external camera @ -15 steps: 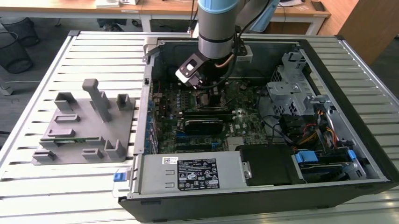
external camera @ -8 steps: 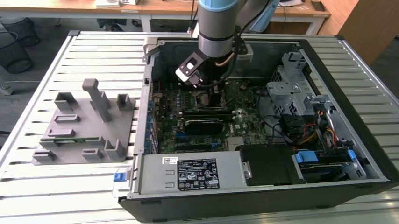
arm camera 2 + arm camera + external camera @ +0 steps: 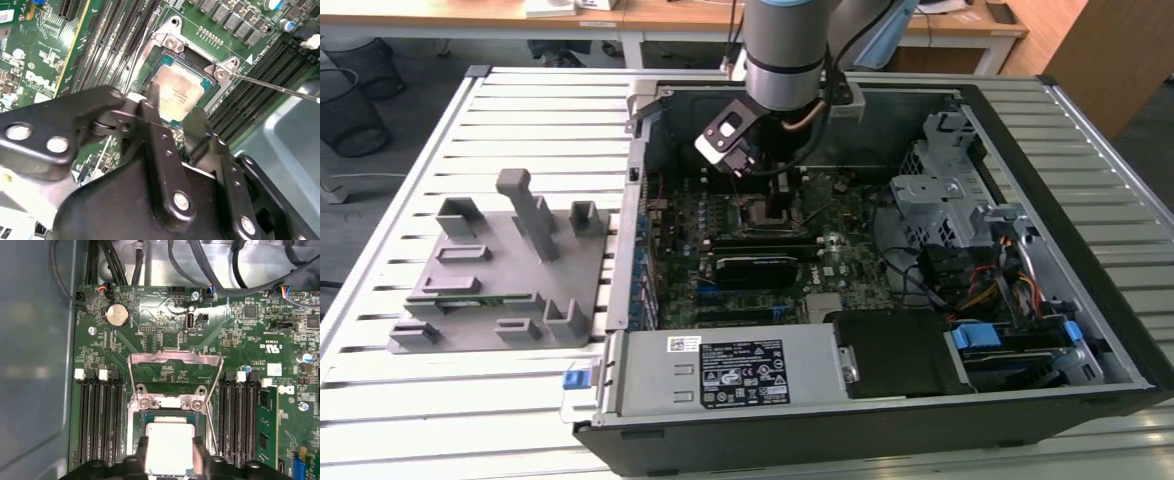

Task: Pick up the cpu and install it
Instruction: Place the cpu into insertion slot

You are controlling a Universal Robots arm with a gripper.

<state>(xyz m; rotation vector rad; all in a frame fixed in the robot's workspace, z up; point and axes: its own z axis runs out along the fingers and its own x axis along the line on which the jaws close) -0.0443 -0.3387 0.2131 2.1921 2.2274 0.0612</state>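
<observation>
— Slatted white table [image 3: 520, 100] under everything, with wooden desks behind. Where is the cpu?

— One cpu [image 3: 181, 92], silvery on top, lies square in the single black socket [image 3: 195, 61] near the middle of the green motherboard [image 3: 150, 335].

— And the pincer?

— One gripper [image 3: 175, 112], hanging straight over the chip. Its two black fingers [image 3: 152, 102] straddle two opposite edges of the cpu, closing but not yet clamped on the chip, with the chip down in the socket.

— What about the socket's hardware?

— One metal load frame [image 3: 175, 359] stands swung open, raised at an angle from the board beside the socket. One thin lever rod [image 3: 280, 87] sticks out away from it.

— Around that?

— Two banks of black memory slots, one on each side of the socket. In the first wrist view, one round coin battery [image 3: 118, 315] sits nearer the board's far edge.

— And further out?

— One open computer case [image 3: 881, 440] carries the board and lies flat on the table. One power supply [image 3: 720, 372] fills its near edge, and one grey drive cage [image 3: 947, 170] stands at the exterior view's right.

— Anything outside the case?

— One grey fixture block [image 3: 494, 270] rests on the table, just beside the case at the exterior view's left. Two black wire bins [image 3: 347, 110] stand on the floor past the table's far left corner.
</observation>
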